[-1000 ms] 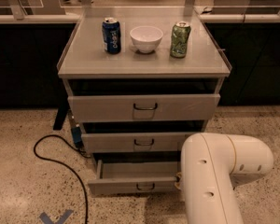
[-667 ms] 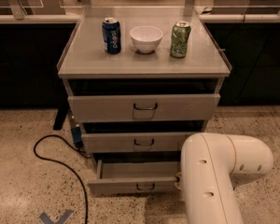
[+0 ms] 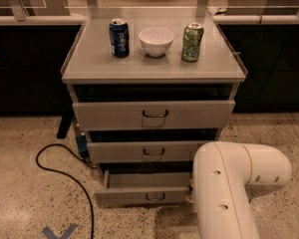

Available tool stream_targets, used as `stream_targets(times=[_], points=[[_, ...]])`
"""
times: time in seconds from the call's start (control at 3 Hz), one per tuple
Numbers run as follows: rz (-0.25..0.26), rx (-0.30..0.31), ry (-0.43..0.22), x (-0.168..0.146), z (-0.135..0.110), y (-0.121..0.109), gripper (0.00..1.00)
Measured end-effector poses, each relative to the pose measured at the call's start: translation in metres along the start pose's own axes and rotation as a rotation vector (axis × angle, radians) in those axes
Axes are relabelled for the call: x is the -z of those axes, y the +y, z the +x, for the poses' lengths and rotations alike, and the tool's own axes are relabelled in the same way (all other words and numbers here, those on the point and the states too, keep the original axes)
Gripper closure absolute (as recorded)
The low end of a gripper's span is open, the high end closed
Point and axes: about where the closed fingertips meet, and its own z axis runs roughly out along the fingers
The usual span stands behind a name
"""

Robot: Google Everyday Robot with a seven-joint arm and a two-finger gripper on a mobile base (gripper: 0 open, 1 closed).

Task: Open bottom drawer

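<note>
The bottom drawer (image 3: 134,196) is the lowest of three pale grey fronts on the cabinet. It stands pulled out toward me, with its flat grey tray (image 3: 144,179) showing behind the front. A small dark wire handle (image 3: 154,197) sits at the middle of the front. My white arm (image 3: 224,188) fills the lower right and covers the drawer's right end. The gripper is hidden behind that arm link, somewhere by the drawer's right end.
The middle drawer (image 3: 149,152) and top drawer (image 3: 154,114) also stand slightly out. On the cabinet top (image 3: 89,63) are a blue can (image 3: 119,38), a white bowl (image 3: 156,41) and a green can (image 3: 192,42). A black cable (image 3: 65,176) loops over the floor at left.
</note>
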Motion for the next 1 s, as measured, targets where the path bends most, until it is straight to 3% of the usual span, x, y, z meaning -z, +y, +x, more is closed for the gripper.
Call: stream_targets(times=[0.33, 1.0], points=[[0.000, 0.000, 0.000, 0.0000, 0.0000, 0.0000, 0.00], [-0.012, -0.004, -0.031, -0.0036, 0.0018, -0.0021, 0.00]])
